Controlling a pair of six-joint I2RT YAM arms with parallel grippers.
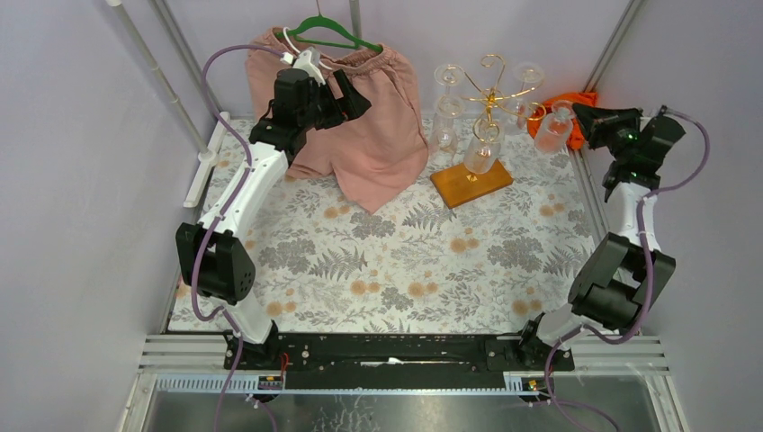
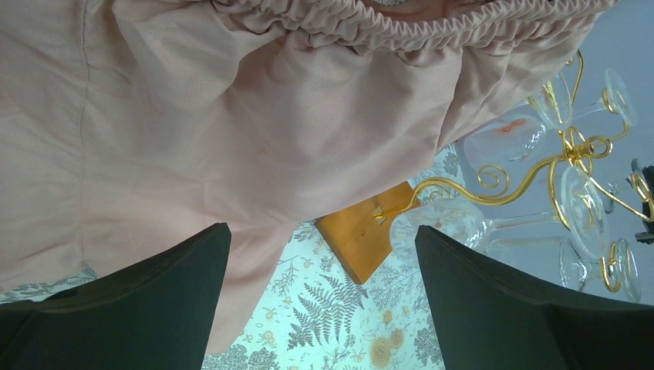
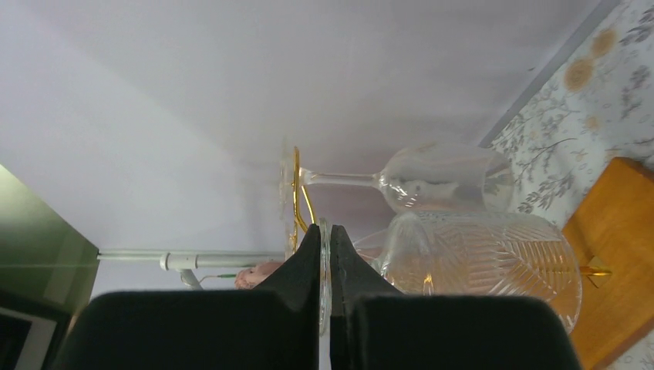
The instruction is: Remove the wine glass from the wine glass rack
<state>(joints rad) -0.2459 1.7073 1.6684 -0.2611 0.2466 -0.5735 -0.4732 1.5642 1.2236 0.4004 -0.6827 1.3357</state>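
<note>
Right gripper (image 3: pixel 325 235) clamped on wine glass (image 3: pixel 478 270) foot; glass hanging on rack (image 3: pixel 295 181).

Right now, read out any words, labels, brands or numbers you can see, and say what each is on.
None can be read. No lettering shows on the pink cloth shorts, the gold wire wine glass rack with its orange-brown wooden base, the clear wine glass or the floral tablecloth.
Any marks on the black base rail are too small to read.
</note>
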